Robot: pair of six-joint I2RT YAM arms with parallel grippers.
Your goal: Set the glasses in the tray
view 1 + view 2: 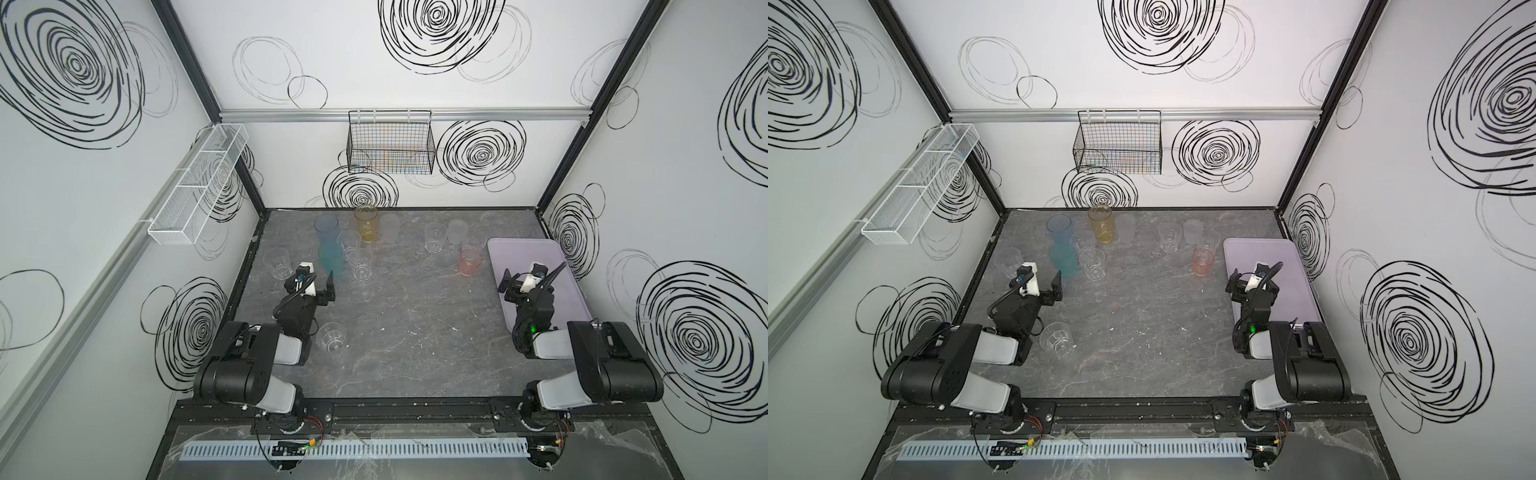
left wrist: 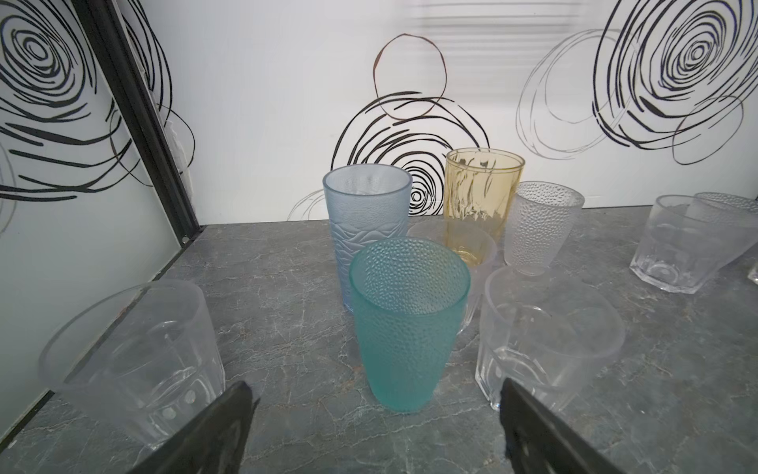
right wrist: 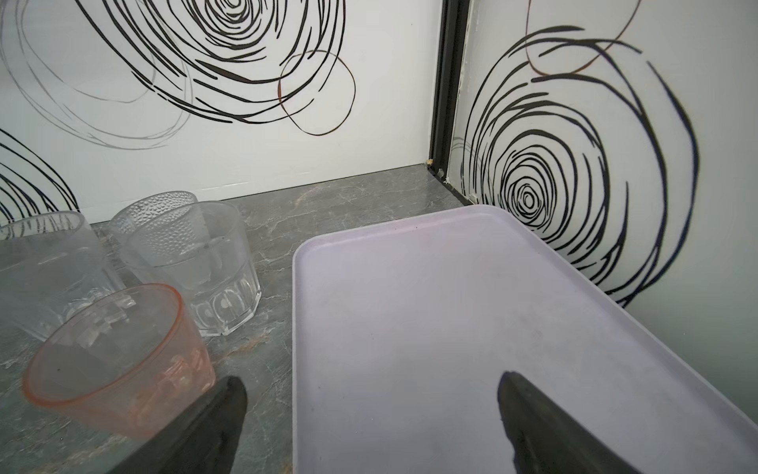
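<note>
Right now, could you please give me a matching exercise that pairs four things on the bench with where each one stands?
Things:
1. tall teal dimpled plastic tumbler
2. tall amber see-through tumbler
3. short pink see-through tumbler
4. flat pale lavender plastic tray

Places:
A. in the back row, below the black wire basket
B. partly under the open right gripper, no glass in it
C. straight ahead of the open left gripper
D. on the grey table, just beside the tray's rim

Pairs: 1-C, 2-A, 3-D, 4-B.
</note>
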